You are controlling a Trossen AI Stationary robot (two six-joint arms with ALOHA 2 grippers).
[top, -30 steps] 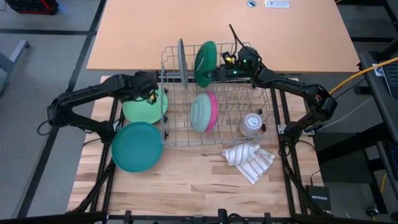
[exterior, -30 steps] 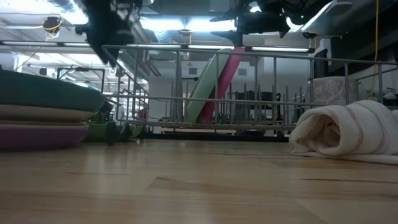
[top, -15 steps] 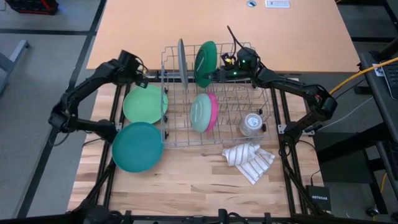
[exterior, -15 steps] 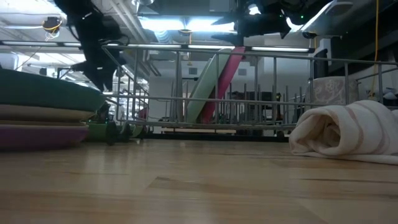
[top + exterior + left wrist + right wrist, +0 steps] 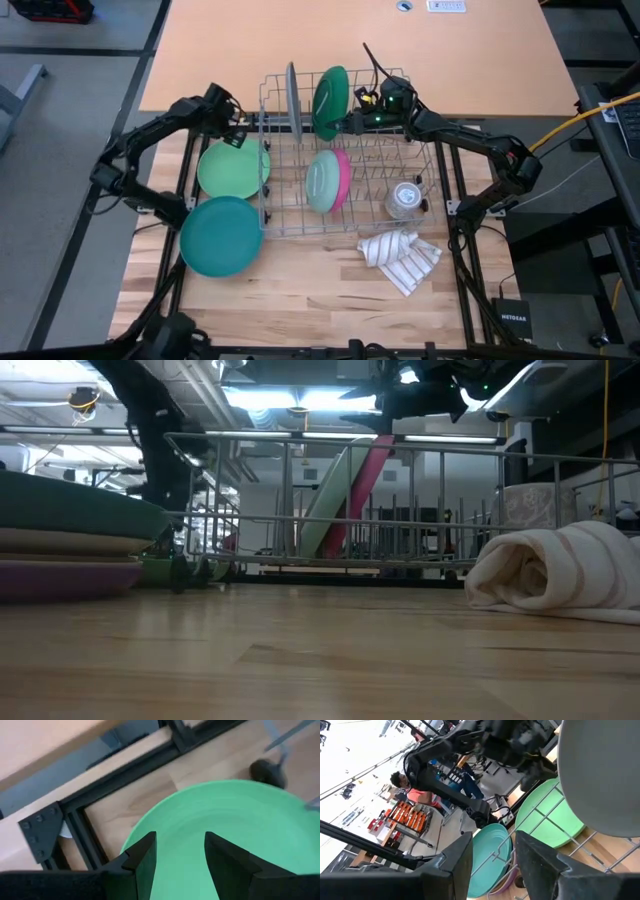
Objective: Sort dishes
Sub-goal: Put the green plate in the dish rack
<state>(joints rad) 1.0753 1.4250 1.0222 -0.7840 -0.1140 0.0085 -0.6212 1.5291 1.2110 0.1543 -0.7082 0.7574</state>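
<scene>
A light green plate (image 5: 233,168) lies flat on the table left of the wire rack (image 5: 345,215). A teal plate (image 5: 220,235) tops a stack nearer me; the low view shows brown (image 5: 70,541) and purple (image 5: 60,576) dishes under it. In the rack, a grey plate (image 5: 292,100) and a dark green plate (image 5: 330,102) stand on edge, and a teal and a pink dish (image 5: 328,180) lean together. My left gripper (image 5: 226,122) is open above the light green plate's far edge (image 5: 200,810). My right gripper (image 5: 348,118) is open beside the dark green plate.
A whitish patterned mug (image 5: 403,200) sits in the rack's right part. A striped white cloth (image 5: 400,258) lies crumpled on the table near the rack's front right corner. A person shows in the room beyond in the right wrist view (image 5: 402,782).
My left gripper has come down toward the light green plate's far edge, leaving the plate lying flat where it was. My right gripper has stayed by the dark green plate.
</scene>
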